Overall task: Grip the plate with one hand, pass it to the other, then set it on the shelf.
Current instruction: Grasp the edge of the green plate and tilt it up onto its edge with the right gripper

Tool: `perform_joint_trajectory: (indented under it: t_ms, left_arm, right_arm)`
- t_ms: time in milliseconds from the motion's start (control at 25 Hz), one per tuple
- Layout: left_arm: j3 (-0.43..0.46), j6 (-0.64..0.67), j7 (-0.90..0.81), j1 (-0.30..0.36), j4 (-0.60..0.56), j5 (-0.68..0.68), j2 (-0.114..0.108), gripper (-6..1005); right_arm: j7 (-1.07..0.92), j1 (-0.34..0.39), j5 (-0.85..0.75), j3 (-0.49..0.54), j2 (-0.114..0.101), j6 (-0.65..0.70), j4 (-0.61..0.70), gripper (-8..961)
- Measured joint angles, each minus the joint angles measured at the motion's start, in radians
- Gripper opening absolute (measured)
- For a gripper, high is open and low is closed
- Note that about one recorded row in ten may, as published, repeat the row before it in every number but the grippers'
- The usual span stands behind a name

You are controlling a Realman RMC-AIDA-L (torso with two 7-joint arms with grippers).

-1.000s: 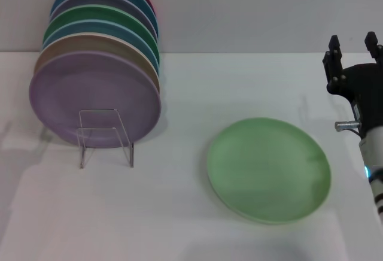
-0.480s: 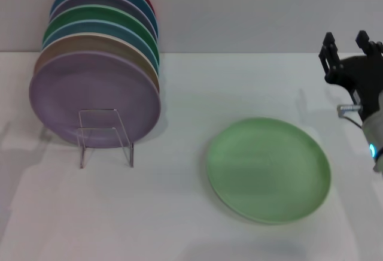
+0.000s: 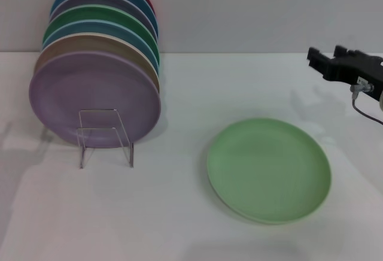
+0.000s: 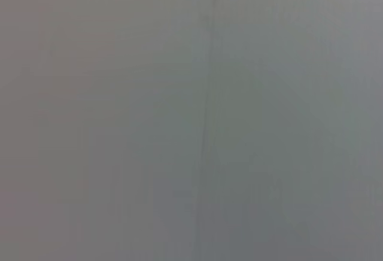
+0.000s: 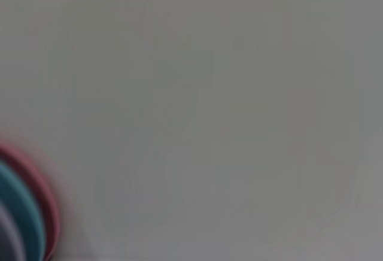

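Observation:
The pale mint-green plate lies flat on the white table, right of centre in the head view. The clear wire shelf stands at the left, its looped front showing before a row of upright plates. My right gripper hovers above the table behind and to the right of the plate, turned so its fingers point left. It is open and empty, well apart from the plate. My left gripper is out of view, and the left wrist view shows only a plain grey surface.
Several coloured plates stand upright on the shelf, with a lavender plate in front and a darker green plate farther back. The right wrist view shows red and teal plate rims at its edge. The grey wall runs behind the table.
My right gripper has come down, moved slightly left and turned from pointing up to pointing left. The plate and the shelf have not moved.

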State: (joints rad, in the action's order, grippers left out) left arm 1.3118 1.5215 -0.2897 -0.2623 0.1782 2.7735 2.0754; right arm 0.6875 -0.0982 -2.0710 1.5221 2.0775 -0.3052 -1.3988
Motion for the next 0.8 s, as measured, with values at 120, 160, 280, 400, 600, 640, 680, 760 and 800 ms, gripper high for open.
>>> perform_joint_trajectory:
  t_ms: [120,160,280,400,600,640,680,760,800]
  left_arm:
    - [-0.002,0.0,-0.001,-0.001,0.001,0.0,0.001,813]
    - [-0.003,0.0,-0.001,-0.002,0.001,0.0,0.001,813]
    - [-0.006,-0.001,-0.001,-0.004,0.002,0.0,0.002,813]
    - [-0.008,-0.001,-0.001,-0.01,0.003,-0.003,0.002,813]
    - [-0.008,-0.002,0.0,-0.015,0.004,-0.005,0.003,813]
    - [-0.008,-0.002,0.0,-0.015,0.006,-0.005,0.003,813]
    - [-0.008,-0.002,0.0,-0.015,0.006,-0.004,0.003,813]
    - [-0.008,-0.002,0.0,-0.015,0.009,-0.004,0.003,813]
    - [-0.008,-0.002,-0.001,-0.015,0.01,-0.004,0.003,813]
  right_arm:
    - [-0.15,-0.053,-0.157,0.117,-0.002,-0.248,-0.024,570]
    - [-0.226,-0.088,-0.264,0.169,-0.003,-0.384,-0.047,570]
    - [-0.265,-0.116,-0.335,0.199,-0.003,-0.502,-0.07,569]
    - [-0.306,-0.156,-0.389,0.237,-0.005,-0.675,-0.099,569]
    - [-0.336,-0.215,-0.407,0.332,-0.004,-0.909,-0.104,568]
    - [-0.342,-0.226,-0.407,0.354,-0.004,-0.942,-0.096,568]
    - [-0.345,-0.236,-0.407,0.377,-0.005,-0.973,-0.088,568]
    - [-0.348,-0.257,-0.409,0.423,-0.007,-1.028,-0.063,567]
    - [-0.349,-0.27,-0.41,0.451,-0.009,-1.054,-0.045,567]
